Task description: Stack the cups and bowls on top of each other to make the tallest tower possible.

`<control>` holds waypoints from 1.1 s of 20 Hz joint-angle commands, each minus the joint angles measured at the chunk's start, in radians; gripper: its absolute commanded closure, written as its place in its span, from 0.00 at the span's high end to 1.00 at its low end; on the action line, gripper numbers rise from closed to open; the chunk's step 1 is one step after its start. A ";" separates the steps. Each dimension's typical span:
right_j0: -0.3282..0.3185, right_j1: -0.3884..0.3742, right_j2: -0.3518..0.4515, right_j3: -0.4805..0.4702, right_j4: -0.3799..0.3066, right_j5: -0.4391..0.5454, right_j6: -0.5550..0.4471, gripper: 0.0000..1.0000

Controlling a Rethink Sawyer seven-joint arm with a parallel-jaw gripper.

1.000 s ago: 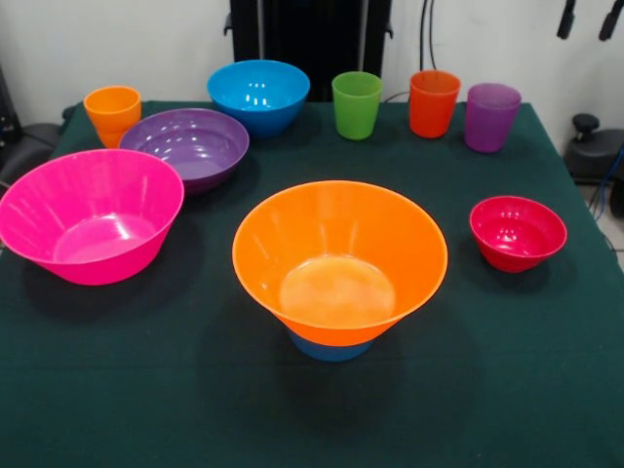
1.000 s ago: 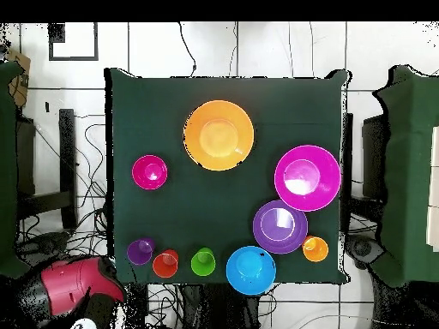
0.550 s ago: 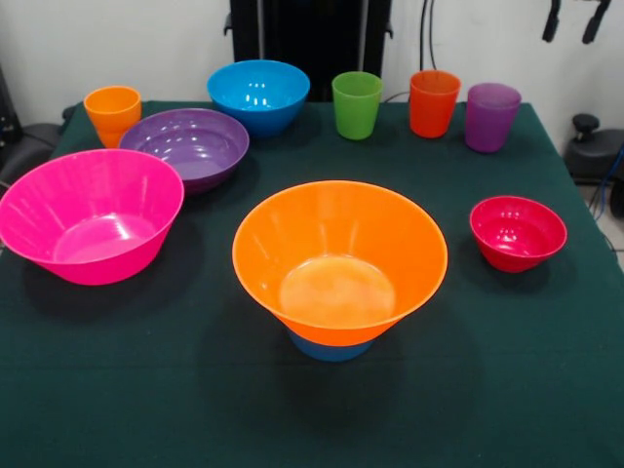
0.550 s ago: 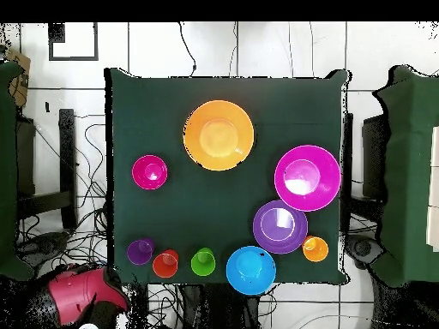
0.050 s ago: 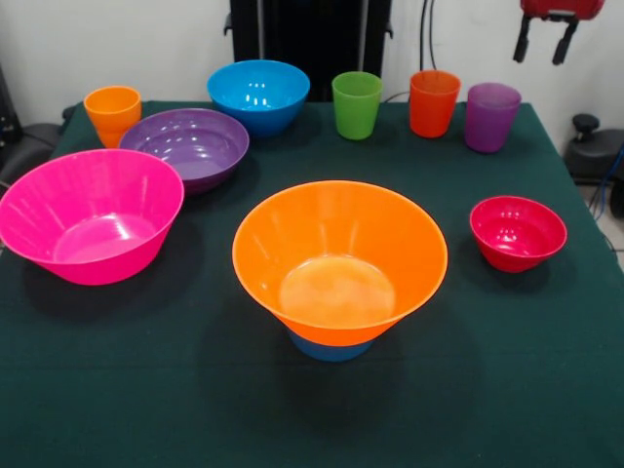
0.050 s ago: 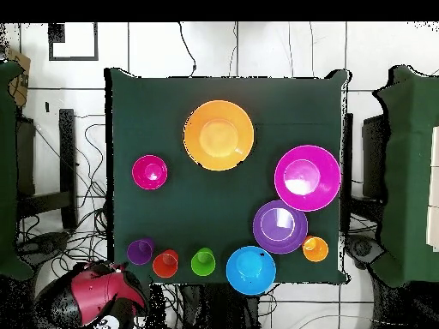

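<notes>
The tower stands mid-table: the large orange bowl (image 5: 339,258) (image 6: 219,134) rests on the small light-blue bowl (image 5: 330,347). Along the back stand the yellow-orange cup (image 5: 112,112), green cup (image 5: 357,104), red-orange cup (image 5: 433,102) (image 6: 165,263) and purple cup (image 5: 490,117) (image 6: 140,251). The pink bowl (image 5: 90,214), purple bowl (image 5: 185,146), blue bowl (image 5: 258,95) and small red bowl (image 5: 517,232) sit apart on the cloth. My gripper (image 5: 542,47) hangs open and empty, above and behind the purple cup.
The dark green cloth (image 5: 195,390) covers the table. In the overhead view the red arm (image 6: 94,296) sits just off the table corner beside the purple cup. Cables lie on the floor around the table.
The gripper has come lower and to the left in the front view, toward the purple cup. In the overhead view the red arm has swung closer to the table corner.
</notes>
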 commanded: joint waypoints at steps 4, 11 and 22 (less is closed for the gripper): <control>-0.005 0.129 0.078 0.023 -0.037 -0.097 0.131 1.00; -0.028 0.206 0.078 -0.025 -0.050 -0.153 0.113 1.00; -0.039 0.288 0.081 -0.091 -0.052 -0.196 0.109 1.00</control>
